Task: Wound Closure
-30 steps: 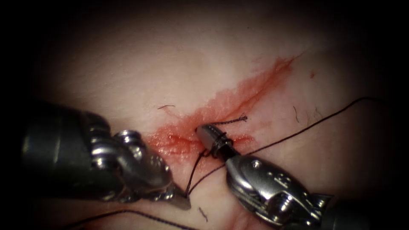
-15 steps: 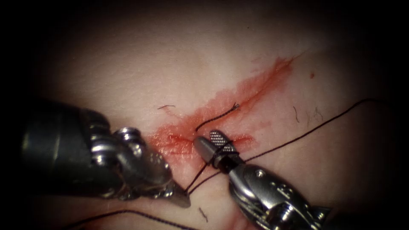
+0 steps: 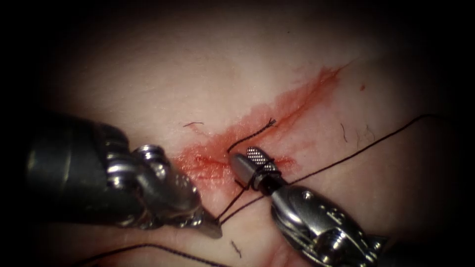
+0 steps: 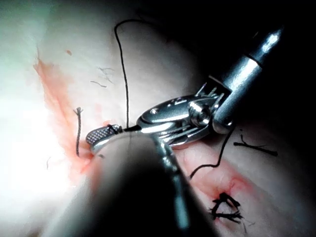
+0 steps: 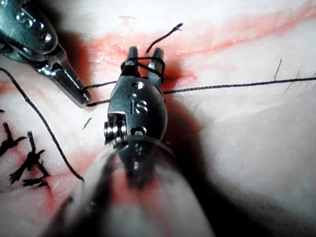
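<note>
Since a second ago the right tool (image 3: 250, 159) has let go of the short thread tail (image 3: 251, 135) and its jaws now sit apart, wraps of thread (image 3: 346, 157) looped round them. Left tool (image 3: 213, 228) stays clamped on the thread beside the cut (image 3: 277, 111). Can't spot the needle. Risk, I'd say: those loops sliding off the open jaws. Count: two tools, one loose tail, at least two finished knots (image 4: 224, 206).

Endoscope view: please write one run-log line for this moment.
left tool: shut on thread | right tool: open, thread looped around it | needle: unseen
</note>
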Available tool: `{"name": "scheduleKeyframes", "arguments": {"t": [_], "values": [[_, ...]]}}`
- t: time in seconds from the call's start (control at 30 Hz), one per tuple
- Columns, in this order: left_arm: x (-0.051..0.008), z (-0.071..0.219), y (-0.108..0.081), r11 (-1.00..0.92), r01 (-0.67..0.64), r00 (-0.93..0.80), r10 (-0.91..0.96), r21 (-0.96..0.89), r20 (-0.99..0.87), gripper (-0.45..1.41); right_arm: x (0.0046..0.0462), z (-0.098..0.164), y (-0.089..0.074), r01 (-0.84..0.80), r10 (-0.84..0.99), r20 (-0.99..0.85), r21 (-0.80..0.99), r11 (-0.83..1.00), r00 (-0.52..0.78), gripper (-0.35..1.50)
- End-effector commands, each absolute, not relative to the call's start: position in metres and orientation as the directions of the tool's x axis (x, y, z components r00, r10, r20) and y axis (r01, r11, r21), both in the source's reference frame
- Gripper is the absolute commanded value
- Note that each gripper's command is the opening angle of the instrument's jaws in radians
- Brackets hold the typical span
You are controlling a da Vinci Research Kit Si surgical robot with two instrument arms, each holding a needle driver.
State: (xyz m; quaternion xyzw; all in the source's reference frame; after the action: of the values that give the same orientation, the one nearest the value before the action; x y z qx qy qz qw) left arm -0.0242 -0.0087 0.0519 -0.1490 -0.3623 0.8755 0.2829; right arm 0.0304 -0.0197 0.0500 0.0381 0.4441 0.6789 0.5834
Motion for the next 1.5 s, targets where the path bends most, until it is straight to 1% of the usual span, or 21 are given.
{"name": "scheduleKeyframes", "arguments": {"t": [0.03,0.27,0.43,0.5,0.63,0.77,0.9,1.0,1.03,1.07,1.1,1.17,1.2,1.23,1.27,1.3,1.33,1.37,1.4,1.43,1.5], "values": [[-0.0247,0.0524,-0.0086,-0.577,-0.387,-0.795,0.603,-0.719,-0.056,-0.45,0.0313,0.0504,-0.0194,-0.758,0.825,-0.467,0.648,0.073,-0.319,0.51],[-0.0247,0.0524,-0.0086,-0.577,-0.388,-0.795,0.604,-0.719,-0.056,-0.45,0.0310,0.0511,-0.0186,-0.762,0.822,-0.468,0.644,0.066,-0.325,0.61],[-0.0247,0.0524,-0.0086,-0.577,-0.388,-0.795,0.604,-0.718,-0.056,-0.45,0.0308,0.0512,-0.0177,-0.766,0.820,-0.466,0.641,0.053,-0.333,0.57],[-0.0248,0.0524,-0.0087,-0.578,-0.390,-0.795,0.604,-0.717,-0.054,-0.45,0.0307,0.0514,-0.0175,-0.767,0.819,-0.466,0.639,0.050,-0.335,0.74],[-0.0248,0.0523,-0.0087,-0.578,-0.390,-0.795,0.604,-0.717,-0.054,-0.45,0.0305,0.0516,-0.0168,-0.769,0.818,-0.465,0.637,0.042,-0.340,0.61],[-0.0249,0.0523,-0.0087,-0.574,-0.396,-0.792,0.608,-0.717,-0.049,-0.45,0.0305,0.0520,-0.0163,-0.772,0.815,-0.466,0.635,0.037,-0.344,0.73],[-0.0249,0.0523,-0.0087,-0.574,-0.396,-0.792,0.608,-0.717,-0.049,-0.45,0.0307,0.0520,-0.0166,-0.772,0.815,-0.468,0.635,0.040,-0.342,0.59],[-0.0250,0.0524,-0.0088,-0.575,-0.396,-0.792,0.608,-0.716,-0.049,-0.45,0.0310,0.0518,-0.0171,-0.772,0.814,-0.469,0.634,0.042,-0.342,0.31],[-0.0250,0.0524,-0.0088,-0.575,-0.397,-0.792,0.608,-0.716,-0.049,-0.45,0.0312,0.0518,-0.0172,-0.770,0.816,-0.468,0.637,0.045,-0.339,-0.08],[-0.0250,0.0524,-0.0089,-0.575,-0.397,-0.792,0.609,-0.716,-0.049,-0.45,0.0312,0.0519,-0.0172,-0.770,0.816,-0.468,0.637,0.045,-0.340,-0.08],[-0.0250,0.0525,-0.0089,-0.575,-0.397,-0.792,0.609,-0.715,-0.049,-0.45,0.0312,0.0520,-0.0172,-0.770,0.815,-0.469,0.636,0.045,-0.340,0.05],[-0.0251,0.0525,-0.0089,-0.575,-0.398,-0.792,0.609,-0.715,-0.049,-0.45,0.0310,0.0523,-0.0169,-0.771,0.814,-0.470,0.636,0.044,-0.341,0.04],[-0.0251,0.0525,-0.0089,-0.575,-0.398,-0.791,0.609,-0.715,-0.049,-0.45,0.0310,0.0524,-0.0169,-0.771,0.814,-0.470,0.635,0.044,-0.341,0.15],[-0.0252,0.0525,-0.0089,-0.575,-0.398,-0.791,0.609,-0.715,-0.049,-0.45,0.0310,0.0524,-0.0169,-0.771,0.814,-0.470,0.635,0.044,-0.341,0.36],[-0.0252,0.0525,-0.0089,-0.575,-0.398,-0.791,0.609,-0.715,-0.049,-0.45,0.0311,0.0523,-0.0169,-0.771,0.814,-0.470,0.635,0.044,-0.341,0.41],[-0.0252,0.0525,-0.0089,-0.575,-0.398,-0.791,0.609,-0.715,-0.049,-0.45,0.0311,0.0523,-0.0170,-0.771,0.814,-0.470,0.636,0.045,-0.340,0.37],[-0.0252,0.0525,-0.0089,-0.575,-0.398,-0.791,0.609,-0.715,-0.049,-0.45,0.0312,0.0523,-0.0171,-0.770,0.815,-0.470,0.636,0.046,-0.339,0.44],[-0.0252,0.0525,-0.0089,-0.575,-0.398,-0.791,0.609,-0.715,-0.049,-0.45,0.0312,0.0522,-0.0172,-0.769,0.816,-0.470,0.637,0.048,-0.338,0.41],[-0.0251,0.0525,-0.0089,-0.575,-0.398,-0.792,0.609,-0.715,-0.049,-0.45,0.0314,0.0521,-0.0176,-0.767,0.817,-0.469,0.639,0.053,-0.335,-0.05],[-0.0251,0.0525,-0.0089,-0.575,-0.398,-0.792,0.609,-0.715,-0.049,-0.45,0.0316,0.0519,-0.0179,-0.767,0.817,-0.470,0.640,0.054,-0.334,-0.35],[-0.0252,0.0526,-0.0089,-0.575,-0.398,-0.792,0.609,-0.715,-0.049,-0.45,0.0318,0.0517,-0.0181,-0.767,0.817,-0.470,0.639,0.053,-0.335,-0.35]]}}
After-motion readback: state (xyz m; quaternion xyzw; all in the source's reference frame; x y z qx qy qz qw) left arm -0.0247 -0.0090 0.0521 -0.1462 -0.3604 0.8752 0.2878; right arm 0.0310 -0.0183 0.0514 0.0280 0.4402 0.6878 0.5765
